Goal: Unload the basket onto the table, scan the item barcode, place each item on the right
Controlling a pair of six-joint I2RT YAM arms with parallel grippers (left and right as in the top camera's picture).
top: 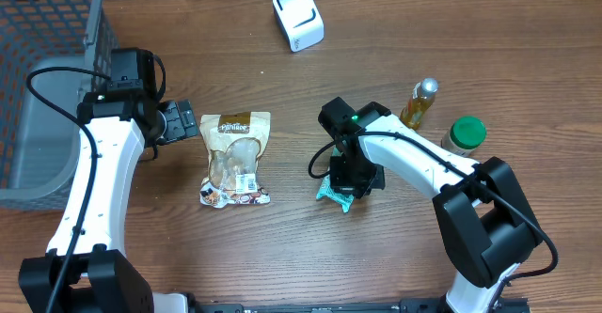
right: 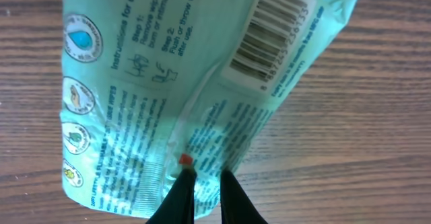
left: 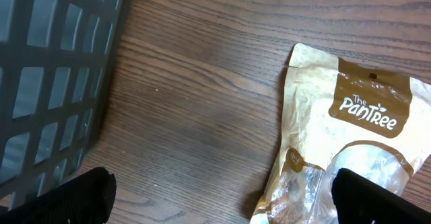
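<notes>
Two narrow jaws of the right gripper (right: 205,196) are nearly shut just over a teal plastic packet (right: 168,83), right at the near-centre of the brown wooden table (top: 282,266). Its printed back faces the wrist camera, with the black-and-white barcode (right: 273,32) showing at one corner. Whether it's clear of the wood, I can't tell. Over to the left lies a tan-and-clear snack pouch (top: 236,158), flat on the table. Just beside its top corner sits the left gripper (top: 191,122), jaws spread wide, holding nothing. To the right stands a green-lidded jar (top: 463,134), then an amber bottle with a silver cap (top: 420,103). Far back, well apart from the packet, is a white box-shaped scanner (top: 298,17). A grey mesh basket (top: 47,31) fills the far left corner.
</notes>
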